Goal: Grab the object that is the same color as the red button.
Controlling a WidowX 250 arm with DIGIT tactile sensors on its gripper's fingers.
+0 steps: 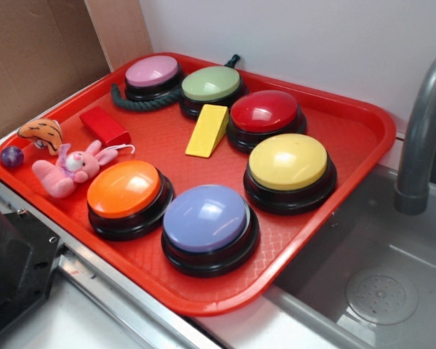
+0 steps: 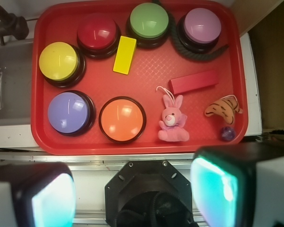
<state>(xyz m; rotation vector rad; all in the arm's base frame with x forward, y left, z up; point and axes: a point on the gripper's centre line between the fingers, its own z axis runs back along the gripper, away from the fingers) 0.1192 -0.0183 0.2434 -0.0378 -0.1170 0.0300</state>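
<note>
White wall (image 1: 291, 36), grey sink (image 1: 378, 291), cardboard (image 1: 36, 51) bkgd.

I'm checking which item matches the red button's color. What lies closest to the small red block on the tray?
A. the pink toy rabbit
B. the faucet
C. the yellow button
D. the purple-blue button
A: in the wrist view the pink toy rabbit lies just below the red block, while the yellow and purple-blue buttons are at the tray's far side and the faucet is off the tray.

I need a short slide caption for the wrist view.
Open gripper above a red tray holding six buttons, a red block and toys.
</note>
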